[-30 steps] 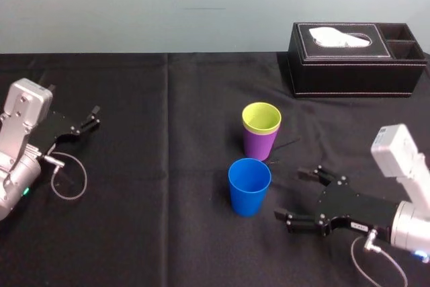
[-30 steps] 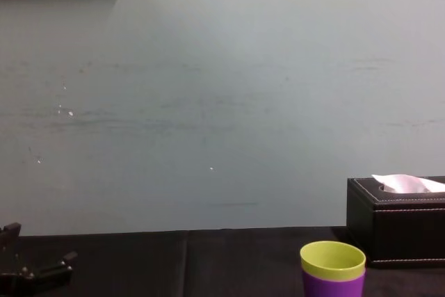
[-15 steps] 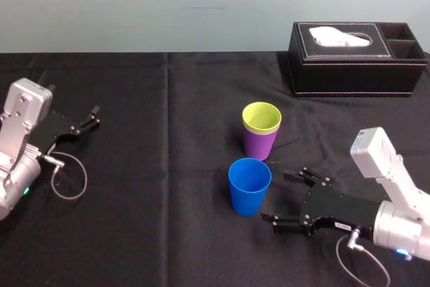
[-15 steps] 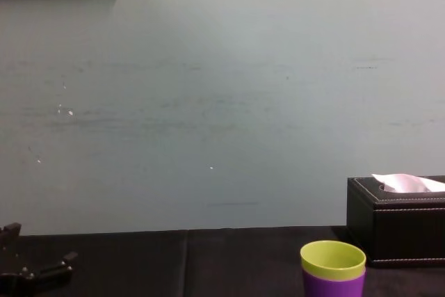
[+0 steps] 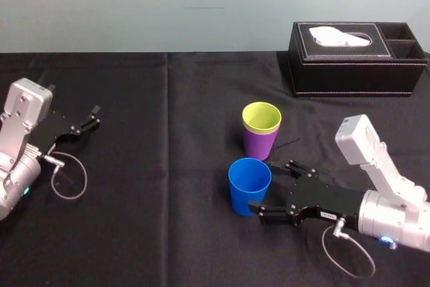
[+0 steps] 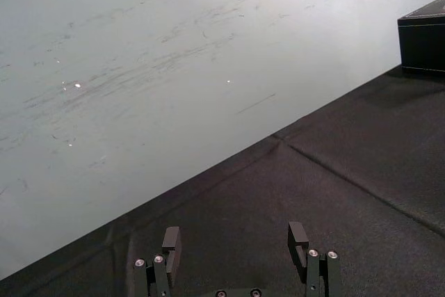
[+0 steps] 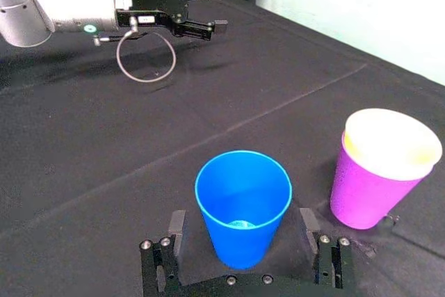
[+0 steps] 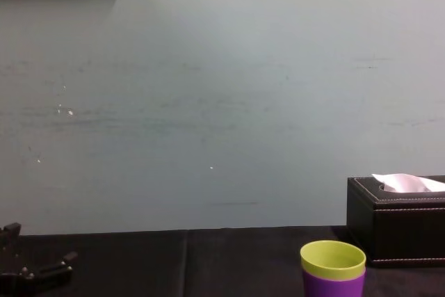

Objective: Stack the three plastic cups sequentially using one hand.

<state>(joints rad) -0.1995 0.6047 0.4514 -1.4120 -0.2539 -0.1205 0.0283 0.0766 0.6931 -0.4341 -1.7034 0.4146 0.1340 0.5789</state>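
Blue cup (image 5: 249, 185) stands upright on the bench (image 5: 168, 166) between the right jaws, which are apart. Just beside them the yellow-green cup (image 5: 261, 117) sits inside the purple cup (image 5: 259, 144). Left jaws, apart, lie far off.

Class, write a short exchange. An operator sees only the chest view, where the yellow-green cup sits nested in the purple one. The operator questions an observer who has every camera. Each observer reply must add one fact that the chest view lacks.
Operator: Where is the blue cup?
Observer: The blue cup stands upright on the black tablecloth, nearer the robot than the purple cup and apart from it.
Operator: What is the right gripper doing?
Observer: The right gripper is open at the blue cup. In the right wrist view its fingers sit on either side of the cup, not closed on it.
Operator: Is the left gripper holding anything?
Observer: No, the left gripper is open with nothing between its fingers.
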